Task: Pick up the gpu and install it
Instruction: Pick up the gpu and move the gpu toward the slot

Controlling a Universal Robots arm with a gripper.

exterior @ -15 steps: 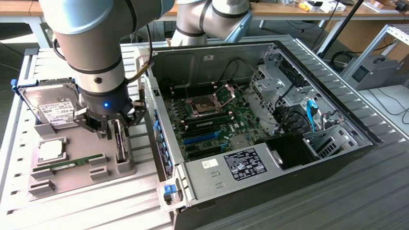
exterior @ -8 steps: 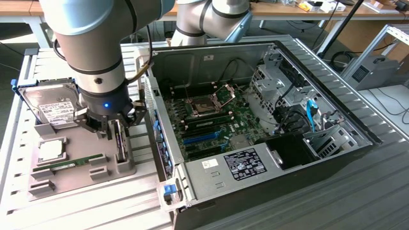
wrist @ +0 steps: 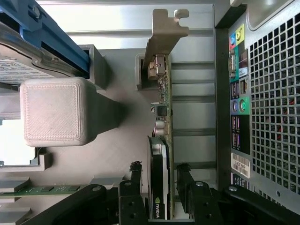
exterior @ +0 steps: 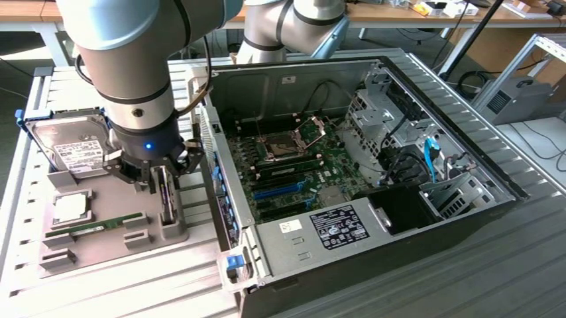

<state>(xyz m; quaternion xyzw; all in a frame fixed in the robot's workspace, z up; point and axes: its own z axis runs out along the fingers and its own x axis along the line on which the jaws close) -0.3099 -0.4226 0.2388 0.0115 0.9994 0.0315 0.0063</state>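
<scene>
Tool (exterior: 162, 177) sits directly over the gpu (exterior: 166, 199), fingers (wrist: 136, 176) spread wide on either face of the card, not closed on it. Card stands on edge in the grey holder tray (exterior: 106, 199) on the desk (exterior: 132, 291), long axis alongside the rear panel (wrist: 241, 93) of the open computer case (exterior: 292, 76). Hard drive (exterior: 75, 149) and RAM stick (exterior: 97, 225) lie clear
</scene>
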